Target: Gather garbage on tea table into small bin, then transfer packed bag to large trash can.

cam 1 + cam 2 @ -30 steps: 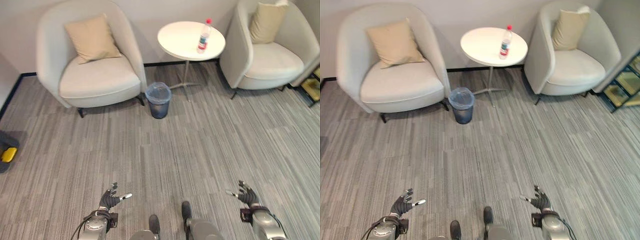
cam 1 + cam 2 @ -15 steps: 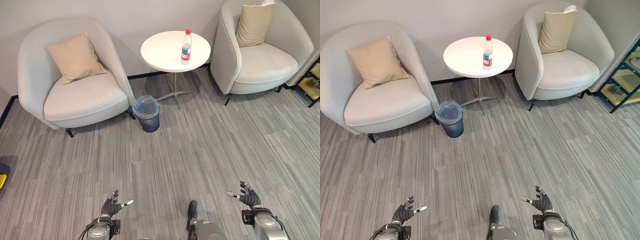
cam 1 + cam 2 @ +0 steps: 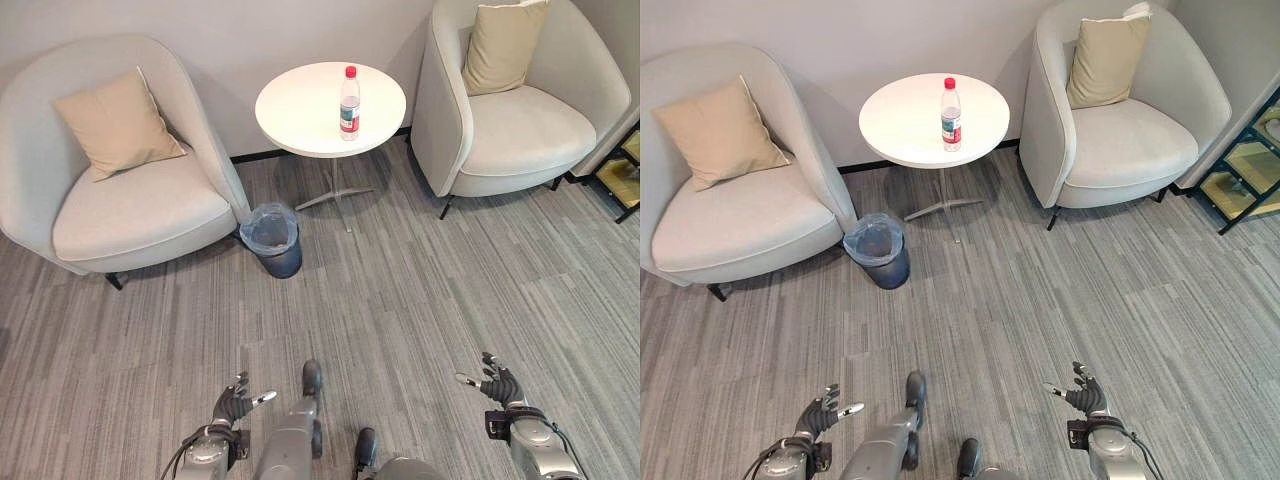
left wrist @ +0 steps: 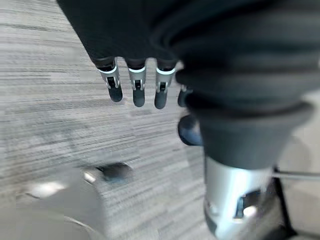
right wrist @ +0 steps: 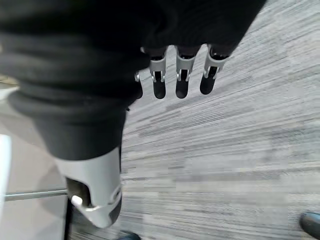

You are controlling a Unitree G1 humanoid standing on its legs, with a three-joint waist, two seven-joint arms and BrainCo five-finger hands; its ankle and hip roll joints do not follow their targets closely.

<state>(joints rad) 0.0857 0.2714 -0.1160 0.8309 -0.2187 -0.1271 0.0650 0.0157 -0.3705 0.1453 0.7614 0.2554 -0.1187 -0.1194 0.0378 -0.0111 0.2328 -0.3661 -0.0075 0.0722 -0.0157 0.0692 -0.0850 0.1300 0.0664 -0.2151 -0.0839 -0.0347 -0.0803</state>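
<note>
Plastic bottle, red-capped and upright, stands on the round white worktop, toward its right side as seen from the robot. It is the one piece of garbage noted on that surface. The small bin, lined with a pale bag, sits on the grey carpet by the worktop's pedestal, near the front corner of the left armchair. A second armchair stands to the right of the worktop; each carries a tan cushion.

Left hand hangs low by the robot's side, fingers loosely spread, holding nothing. Right hand likewise, fingers relaxed and empty. The wrist views confirm straight fingers over bare carpet. Both hands are well apart from the bottle and bin.

Assessment: the task is at its approach stage; nothing has been gathered. To do this step well, the robot should close on the worktop along the open carpet between the chairs, stopping square to its front edge with the bin within reach on the left. The bottle is tall and narrow and would probably tip if brushed, so the right hand should come in level, fingers wide, and wrap the body below the cap. The bin is light; a careless foot could knock it over.
</note>
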